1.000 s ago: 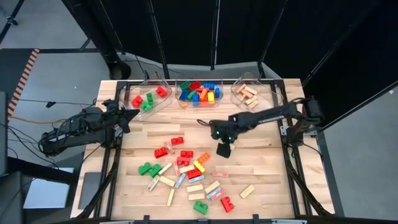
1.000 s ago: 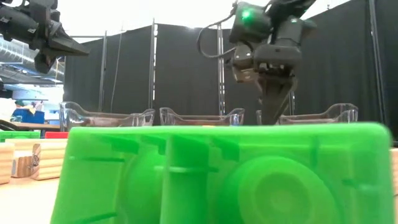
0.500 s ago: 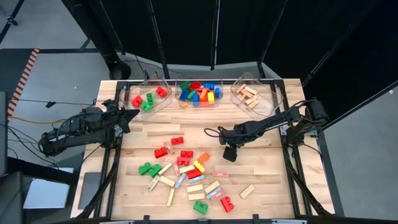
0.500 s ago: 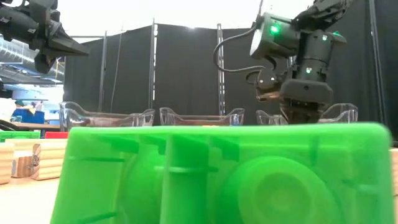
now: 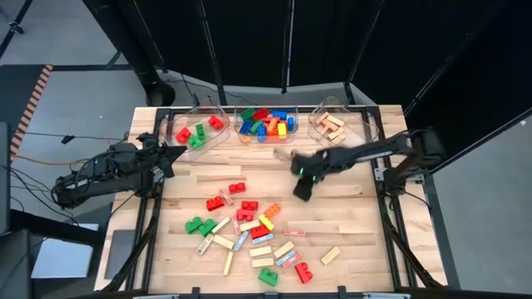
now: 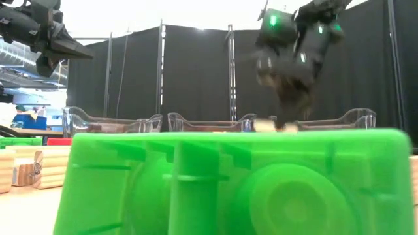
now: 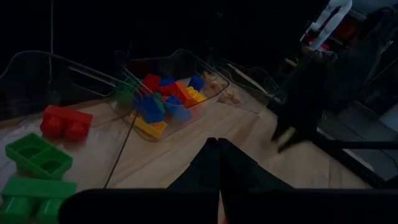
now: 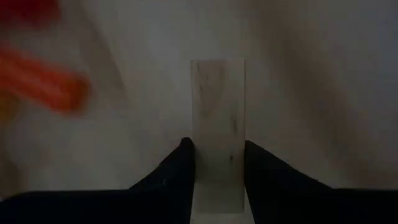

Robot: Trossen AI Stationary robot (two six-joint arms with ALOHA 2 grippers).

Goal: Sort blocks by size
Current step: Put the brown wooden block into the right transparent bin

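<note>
The right gripper (image 8: 214, 165), centre-right in the high view, has its fingers clamped on a tan wooden bar (image 8: 217, 118) above the table (image 5: 357, 216). Likely next: carry it to the upper-right bin (image 5: 332, 126). The left gripper (image 5: 170, 154), fingers closed and empty, waits at left.

A pale wooden surface (image 5: 357, 224) carries three clear bins (image 5: 266, 126) along the frame's top and scattered blocks (image 5: 249, 228) lower centre.
</note>
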